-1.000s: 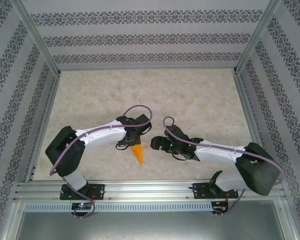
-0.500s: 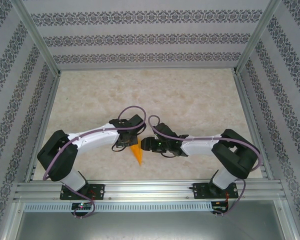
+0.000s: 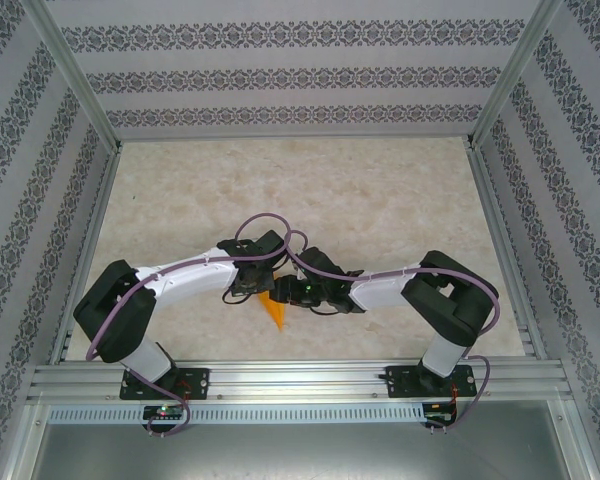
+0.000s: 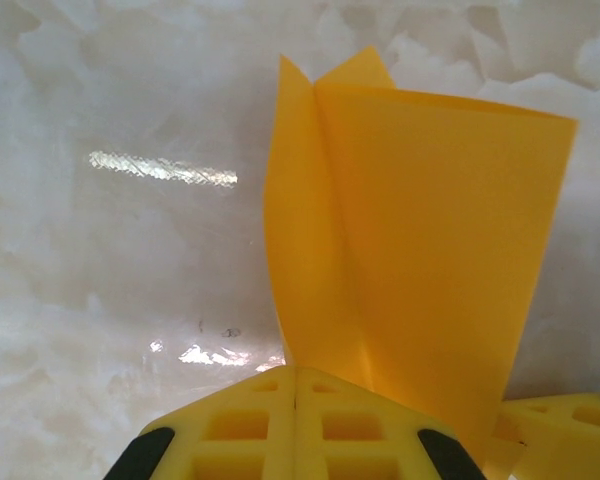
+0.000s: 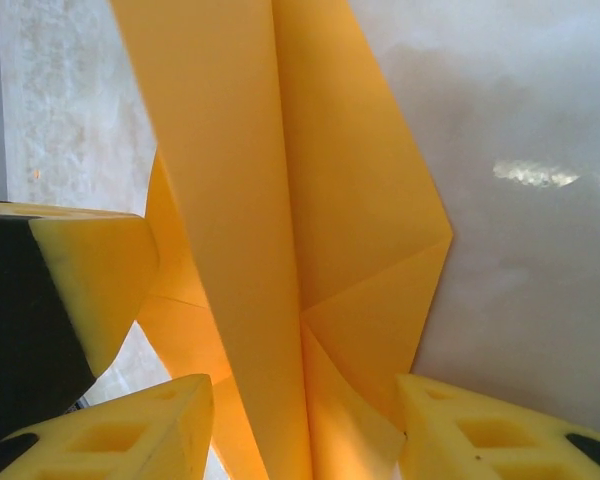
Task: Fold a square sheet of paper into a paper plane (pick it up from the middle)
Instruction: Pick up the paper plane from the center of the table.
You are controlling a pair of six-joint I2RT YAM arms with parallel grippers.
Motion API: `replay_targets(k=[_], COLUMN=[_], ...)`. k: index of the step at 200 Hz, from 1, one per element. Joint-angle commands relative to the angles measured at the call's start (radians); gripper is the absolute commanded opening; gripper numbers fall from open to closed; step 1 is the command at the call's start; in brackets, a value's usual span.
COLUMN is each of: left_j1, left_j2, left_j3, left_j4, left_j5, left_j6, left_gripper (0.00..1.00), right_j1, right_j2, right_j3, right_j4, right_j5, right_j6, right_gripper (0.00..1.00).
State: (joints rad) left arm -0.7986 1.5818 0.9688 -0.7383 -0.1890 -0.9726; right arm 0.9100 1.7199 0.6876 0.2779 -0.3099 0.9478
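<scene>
Two sets of fingers meet over the near middle of the worktop (image 3: 380, 200), both at the paper plane (image 3: 274, 312). The left fingers (image 4: 360, 395) are pressed fully together on the tail end of the orange-yellow paper. The folded layers rise from between them in the left wrist view, with the long centre crease standing upright. That pinch probably keeps the layers stacked so the creases do not spring open.

The right fingers (image 5: 480, 430) stand partly apart, one on each side of the folded body. In the right wrist view the paper runs up between them, and I would judge they straddle it rather than clamp it. From above, the pointed nose hangs below both wrists, towards the arm bases. It seems to be lifted off the worktop, though its height is hard to judge. Coming in from the opposite side lets the right fingers take the keel at mid-length, likely for a handover or a shared crease.

Underfoot is a pale, marbled beige surface, glossy enough to throw bright glints. Patterned banded walls (image 3: 300, 75) and aluminium rails (image 3: 300, 380) box in the cell
</scene>
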Motion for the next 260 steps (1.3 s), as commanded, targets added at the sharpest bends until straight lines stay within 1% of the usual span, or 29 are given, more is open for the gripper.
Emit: replay_targets(k=[1, 33, 60, 77, 87, 105, 131, 146, 175, 185, 231, 260], left_j1=[0.013, 0.015, 0.015, 0.015, 0.016, 0.016, 0.016, 0.015, 0.016, 0.016, 0.016, 0.016], left_j2=[-0.035, -0.037, -0.036, -0.037, -0.038, -0.039, -0.04, -0.043, -0.045, -0.047, -0.054, -0.052], left_j3=[-0.008, -0.006, -0.007, -0.006, -0.006, -0.005, -0.005, -0.005, -0.006, -0.009, -0.011, -0.011], left_j4=[0.033, 0.035, 0.038, 0.041, 0.041, 0.04, 0.042, 0.044, 0.042, 0.045, 0.053, 0.053], left_j5=[-0.006, -0.006, -0.005, -0.001, -0.001, -0.002, 0.002, 0.001, 0.002, 0.001, 0.008, 0.012], left_j6=[0.014, 0.015, 0.012, 0.009, 0.009, 0.009, 0.007, 0.008, 0.006, 0.005, 0.003, 0.005], left_gripper=[0.0, 0.0, 0.0, 0.0, 0.0, 0.0, 0.0, 0.0, 0.0, 0.0, 0.0, 0.0], right_j1=[0.018, 0.021, 0.027, 0.029, 0.032, 0.037, 0.046, 0.05, 0.059, 0.063, 0.069, 0.072], right_j2=[0.011, -0.024, -0.039, -0.022, -0.016, -0.008, -0.004, -0.001, 0.007, 0.007, 0.02, 0.025], right_j3=[0.004, -0.016, -0.025, -0.019, -0.016, -0.013, -0.012, -0.017, -0.019, -0.018, -0.002, 0.016], right_j4=[0.066, 0.071, 0.072, 0.074, 0.075, 0.077, 0.064, 0.053, 0.053, 0.045, -0.014, -0.048], right_j5=[-0.026, -0.015, -0.012, -0.034, -0.03, -0.027, -0.015, -0.005, -0.01, -0.001, 0.044, 0.076], right_j6=[0.014, -0.003, -0.022, -0.031, -0.034, -0.041, -0.057, -0.067, -0.093, -0.101, -0.128, -0.135], right_gripper=[0.47, 0.42, 0.42, 0.42, 0.43, 0.49, 0.5, 0.46, 0.44, 0.41, 0.41, 0.31])
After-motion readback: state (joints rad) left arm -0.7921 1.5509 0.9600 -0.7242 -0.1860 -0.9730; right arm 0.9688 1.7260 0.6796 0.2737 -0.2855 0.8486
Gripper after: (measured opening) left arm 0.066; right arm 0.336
